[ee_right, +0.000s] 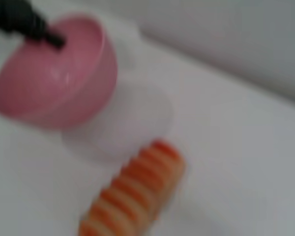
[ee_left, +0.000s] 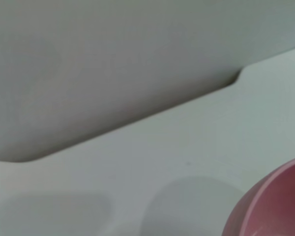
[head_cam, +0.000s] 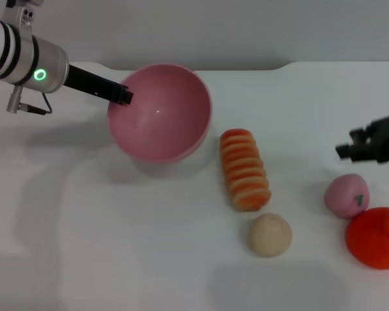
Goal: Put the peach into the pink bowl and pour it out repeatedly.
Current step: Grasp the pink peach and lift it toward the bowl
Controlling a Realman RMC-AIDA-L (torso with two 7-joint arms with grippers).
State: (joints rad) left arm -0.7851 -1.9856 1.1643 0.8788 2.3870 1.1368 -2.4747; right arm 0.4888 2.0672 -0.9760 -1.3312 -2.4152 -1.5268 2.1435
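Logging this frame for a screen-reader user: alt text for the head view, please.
The left gripper grips the rim of the pink bowl, holding it lifted, tilted and empty over the white table. To its right lie a striped orange bread toy, a beige ball, the peach and an orange-red fruit; the right gripper hovers near the peach.

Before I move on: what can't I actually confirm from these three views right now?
- Left gripper: at the pink bowl rim, head view; its grip there is clear only in that view. Left wrist view shows only a bowl edge.
- Right gripper: cut by the head view's edge, above the peach; opening unclear.
- Peach: absent from both wrist views.
- Orange-red fruit: cut off, touching the peach or not unclear.
- Striped piece: blurred, right wrist view.
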